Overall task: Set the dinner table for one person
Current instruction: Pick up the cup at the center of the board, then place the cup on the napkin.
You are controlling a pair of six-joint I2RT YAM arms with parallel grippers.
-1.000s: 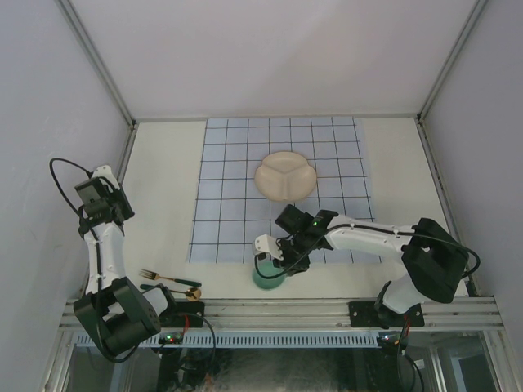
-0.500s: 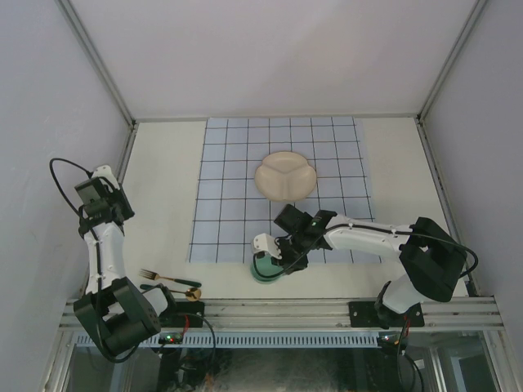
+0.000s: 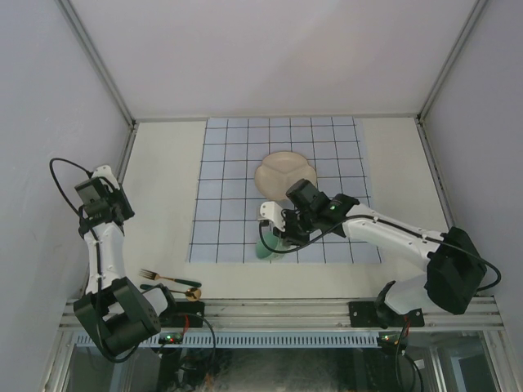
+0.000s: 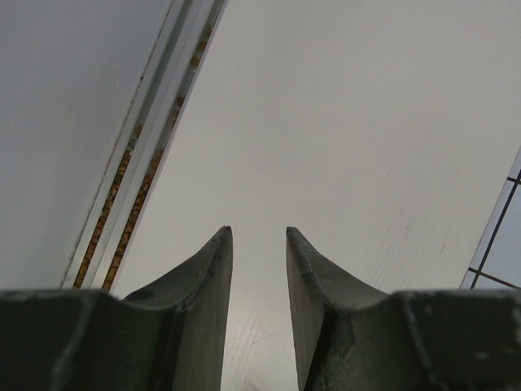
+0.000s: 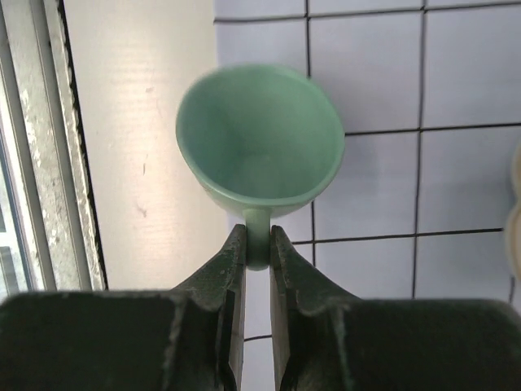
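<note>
The mint-green cup [image 5: 259,138] hangs tilted over the near left part of the pale-blue grid cloth [image 3: 237,163]. My right gripper [image 5: 257,232] is shut on the cup's handle. From above, the cup [image 3: 265,245] shows just under the right gripper [image 3: 274,231]. A cream divided plate [image 3: 278,171] lies on the cloth behind it, partly covered by the right wrist. The dinner table [image 3: 163,188] is the cream surface under everything. My left gripper [image 4: 259,236] stands open and holds nothing, raised over bare table by the left rail; from above, this left gripper [image 3: 105,200] is far left.
A gold fork [image 3: 163,278] and a gold spoon [image 3: 186,292] lie at the near left, beside the left arm's base. A metal rail [image 3: 278,310] runs along the near edge. Enclosure walls close in the left, right and far sides.
The right arm has lifted the cup off the table's near edge and carried it away over the cloth towards the plate. The left arm has stayed still.
</note>
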